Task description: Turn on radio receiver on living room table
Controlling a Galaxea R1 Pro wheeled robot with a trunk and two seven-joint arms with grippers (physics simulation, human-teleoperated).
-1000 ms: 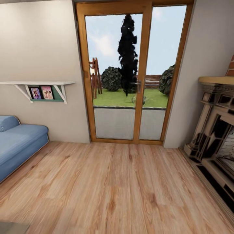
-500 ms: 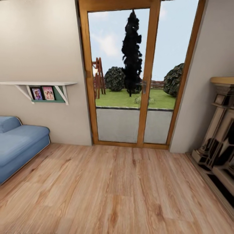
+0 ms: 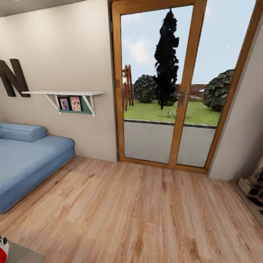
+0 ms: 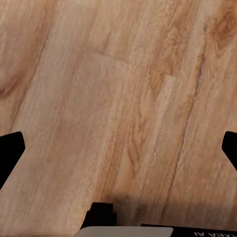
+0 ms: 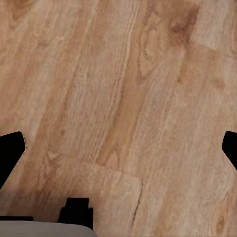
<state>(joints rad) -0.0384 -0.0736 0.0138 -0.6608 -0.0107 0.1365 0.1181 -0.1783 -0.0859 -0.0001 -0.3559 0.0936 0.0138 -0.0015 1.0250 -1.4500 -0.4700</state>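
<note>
A sliver of the red radio receiver [image 3: 2, 249] with a white edge peeks in at the head view's lower left corner, standing on a corner of the grey table [image 3: 23, 254]; most of both is cut off. In the left wrist view my left gripper [image 4: 118, 153] hangs over bare wood floor, its black fingertips [image 4: 10, 150] spread wide, open and empty. My right gripper [image 5: 118, 153] looks the same in the right wrist view: dark fingertips [image 5: 11, 148] far apart above the floorboards, nothing held.
A blue sofa [image 3: 29, 160] lines the left wall under a white shelf [image 3: 64, 94] with photos. Wood-framed glass doors [image 3: 182, 91] face a garden. A fireplace's base [image 3: 254, 188] shows at the right edge. Light wood floor [image 3: 138, 212] stretches between.
The whole head view has swung left, so the camera turned. The sofa shows more, the fireplace has slid almost out, and the radio's red edge has come in at the lower left.
</note>
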